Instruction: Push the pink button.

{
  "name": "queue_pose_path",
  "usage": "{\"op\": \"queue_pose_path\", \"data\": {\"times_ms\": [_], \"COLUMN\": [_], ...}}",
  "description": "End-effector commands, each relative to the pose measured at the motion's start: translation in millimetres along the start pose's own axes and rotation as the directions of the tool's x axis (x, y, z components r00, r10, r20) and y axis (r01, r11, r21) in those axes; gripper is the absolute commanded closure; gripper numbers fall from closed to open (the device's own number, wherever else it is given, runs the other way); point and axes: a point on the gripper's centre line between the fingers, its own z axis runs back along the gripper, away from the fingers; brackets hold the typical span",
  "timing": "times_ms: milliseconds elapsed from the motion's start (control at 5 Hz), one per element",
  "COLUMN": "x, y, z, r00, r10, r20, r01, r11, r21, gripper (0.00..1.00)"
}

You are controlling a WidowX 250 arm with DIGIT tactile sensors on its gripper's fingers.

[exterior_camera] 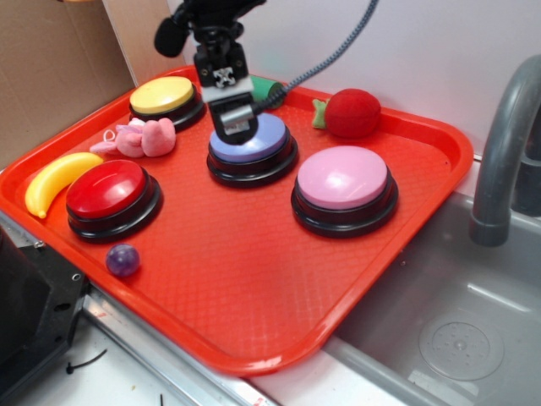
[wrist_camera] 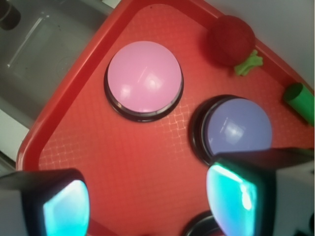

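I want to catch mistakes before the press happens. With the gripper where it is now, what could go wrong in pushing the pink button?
1. The gripper hovers over bare tray beside the blue-lavender button, not over the pink button; lowering now would probably press the tray.
2. The two buttons sit close together on the red tray, so a short sideways move could land on the pink dome's edge and slip off.
3. The open fingers might straddle the dome rather than press it squarely.

Bare tray (exterior_camera: 245,254) lay open at six o'clock of the pink button (exterior_camera: 343,178); the blue-lavender button (exterior_camera: 251,139) crowded its nine o'clock, seemingly apart.
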Motion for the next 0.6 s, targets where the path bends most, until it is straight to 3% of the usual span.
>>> {"op": "queue_pose_path", "data": {"times_ms": [0, 400], "x": [9.1, 18.0], "y": [-6.2, -9.6], "z": [34.5, 44.5], "r00": [0.995, 0.994], "r10": [0.025, 0.032], "r20": [0.095, 0.109], "r01": [-0.026, -0.033], "r11": [1.0, 0.999], "r21": [0.011, 0.009], "gripper": [0.0, 0.0]}}
